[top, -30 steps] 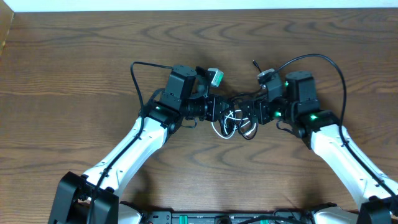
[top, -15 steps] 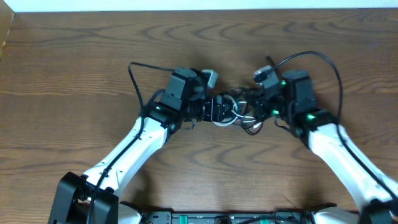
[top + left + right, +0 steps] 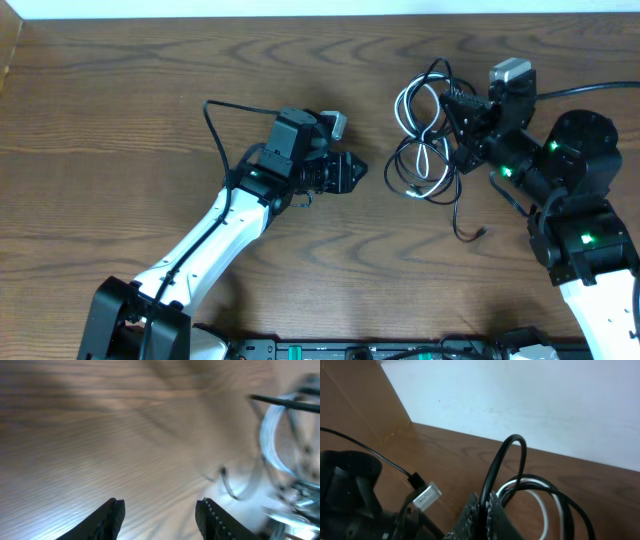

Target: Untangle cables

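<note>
We see a dark brown wooden table [image 3: 120,100] with a strong grain, running along a plain white wall [image 3: 545,400] at its far edge. In the right wrist view the wood turns up into a side panel [image 3: 365,395] at the left corner.

The cables [image 3: 425,150] form one loose bundle hanging over the right half of the table. It is made of several thin black loops crossing each other, with a thin white cable [image 3: 405,105] threaded through them in two rounded loops. One black tail [image 3: 470,225] trails out toward the near edge and ends in a small plug. From the left wrist the bundle is only a blur at the right edge of the picture, the white loop [image 3: 265,435] being the clearest part.

The right gripper [image 3: 481,505] has its fingers pressed together on a black loop of the bundle, which arches up from between them. The left gripper [image 3: 160,510] stands with its fingers parted and nothing between them, only bare wood below. It points at the bundle but is apart from it.

Any marking on the arms is too small for us to read.
</note>
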